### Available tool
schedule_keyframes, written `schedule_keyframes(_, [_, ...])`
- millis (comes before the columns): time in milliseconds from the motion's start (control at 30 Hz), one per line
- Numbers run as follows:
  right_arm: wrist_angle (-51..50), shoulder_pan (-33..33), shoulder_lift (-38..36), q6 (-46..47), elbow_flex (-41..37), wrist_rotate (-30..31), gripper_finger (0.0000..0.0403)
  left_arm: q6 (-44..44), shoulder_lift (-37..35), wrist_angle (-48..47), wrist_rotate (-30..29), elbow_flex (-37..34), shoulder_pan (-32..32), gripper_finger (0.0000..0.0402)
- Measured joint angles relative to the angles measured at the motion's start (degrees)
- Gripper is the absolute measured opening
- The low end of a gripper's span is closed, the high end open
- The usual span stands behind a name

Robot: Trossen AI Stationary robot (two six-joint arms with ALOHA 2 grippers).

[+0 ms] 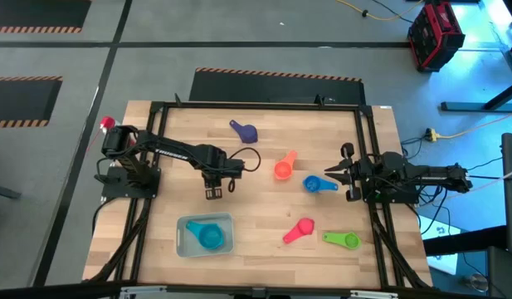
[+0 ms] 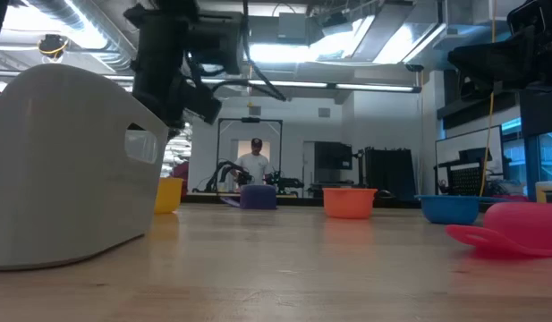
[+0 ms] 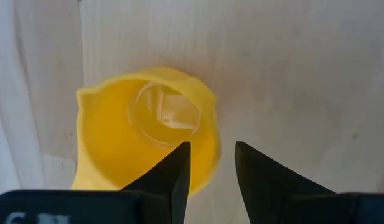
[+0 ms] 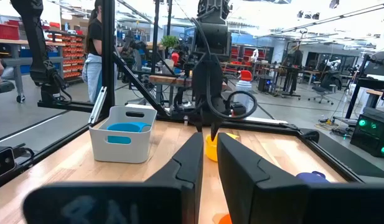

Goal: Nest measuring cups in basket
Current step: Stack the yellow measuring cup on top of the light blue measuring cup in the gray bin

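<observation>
My left gripper points down, open, near the table's middle, just above the yellow cup. In the left wrist view one finger stands over the bowl and the other outside its rim. The high view hides this cup under the gripper. The teal cup lies in the pale basket near the table's near edge. Purple, orange, blue, pink and green cups lie apart on the wood. My right gripper is slightly open, level, beside the blue cup.
Black frame rails run along the table's far, left and right sides. Bare wood lies between the basket and the pink cup. In the low view the basket fills the left foreground and a person stands in the room far behind.
</observation>
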Motion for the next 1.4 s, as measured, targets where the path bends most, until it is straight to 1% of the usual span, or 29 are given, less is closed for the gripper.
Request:
schedule_keyframes(400, [0.00, -0.02, 0.00, -0.22, 0.00, 0.00, 0.0053, 1.28, 0.00, 5.42, -1.68, -3.66, 1.37, 0.0119])
schedule_keyframes(600, [0.00, -0.02, 0.00, -0.21, 0.00, 0.00, 0.0053, 1.22, 0.00, 6.14, -1.73, -4.22, 1.20, 0.0116])
schedule_keyframes(767, [-0.01, 0.00, -0.01, -0.22, 0.00, 0.00, 0.0053, 1.22, 0.00, 6.85, -1.73, -4.22, 1.19, 0.0092])
schedule_keyframes(1067, [-0.01, -0.01, -0.02, -0.22, 0.00, 0.00, 0.0053, 1.05, 0.00, 6.83, -1.75, -4.22, 1.17, 0.0012])
schedule_keyframes(1400, [-0.02, 0.00, 0.00, -0.21, 0.00, 0.00, 0.0053, -1.81, 0.00, 6.27, -1.73, -4.14, 1.17, 0.0005])
